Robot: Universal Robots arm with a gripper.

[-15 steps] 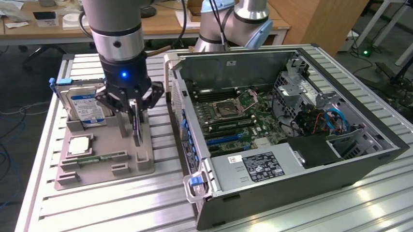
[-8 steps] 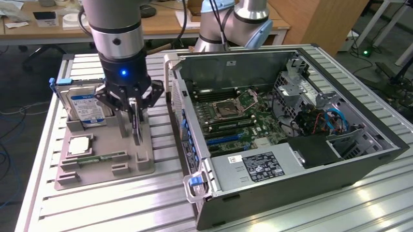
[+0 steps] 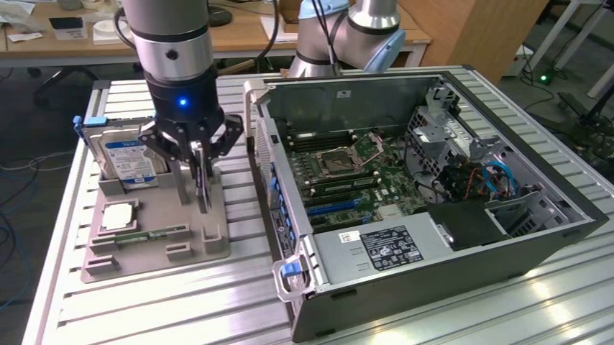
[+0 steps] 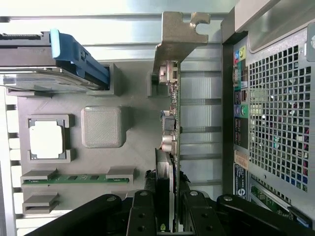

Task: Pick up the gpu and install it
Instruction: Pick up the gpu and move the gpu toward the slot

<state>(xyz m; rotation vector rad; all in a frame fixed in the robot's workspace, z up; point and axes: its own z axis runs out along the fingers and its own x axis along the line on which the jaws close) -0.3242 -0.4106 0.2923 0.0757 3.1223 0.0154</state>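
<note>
Soft, even overhead light fills the exterior view, with bright glare patches on the slats of the aluminium table (image 3: 547, 295) at that view's lower right. The computer case (image 3: 432, 287) holds deep shade in its drive corner. A blue LED (image 3: 182, 103) glows on the arm's wrist. In the wrist view the table's far strip washes out to near white. The processor (image 4: 47, 139) lid is blown out, the gpu (image 4: 170, 123) bracket gleams, and the gripper (image 4: 166, 196) reads as a near-black silhouette.
</note>
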